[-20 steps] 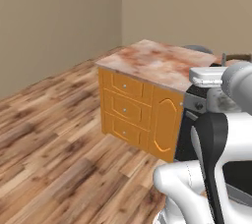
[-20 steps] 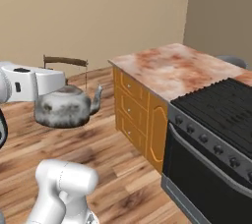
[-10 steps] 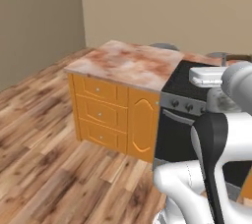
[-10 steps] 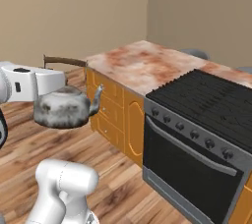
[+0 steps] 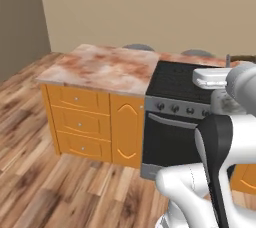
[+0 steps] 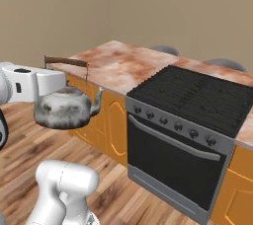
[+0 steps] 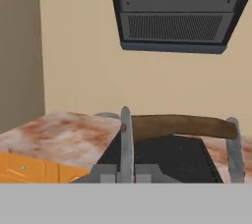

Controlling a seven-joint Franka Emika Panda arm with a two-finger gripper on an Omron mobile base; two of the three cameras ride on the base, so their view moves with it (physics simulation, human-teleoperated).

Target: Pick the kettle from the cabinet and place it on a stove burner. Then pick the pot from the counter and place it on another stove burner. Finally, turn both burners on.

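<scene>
My gripper [image 6: 50, 72] is shut on the left grey post of the kettle's loop handle. The silver-grey kettle [image 6: 64, 109] hangs under my hand, in the air to the left of the black stove [image 6: 197, 95], apart from it and a little above the height of its top. In the hand view my gripper [image 7: 125, 171] sits by the handle's left post, with the handle bar [image 7: 182, 126] running right above the burner grates [image 7: 162, 154]. In the left base view the arm hides most of the kettle [image 5: 226, 105]. The pot is out of view.
The marbled counter [image 5: 100, 67] with orange fronts [image 5: 80, 122] adjoins the stove [image 5: 180, 79] on its left. A knob strip [image 6: 188, 131] runs along the stove front. A dark range hood [image 7: 174, 16] hangs above. Two grey rounded shapes [image 6: 165, 50] [image 6: 225, 63] show behind the counter.
The whole scene has slid across both base views, so the camera moved: the stove now stands nearly in front. The kettle stays held in the same place relative to the arm.
</scene>
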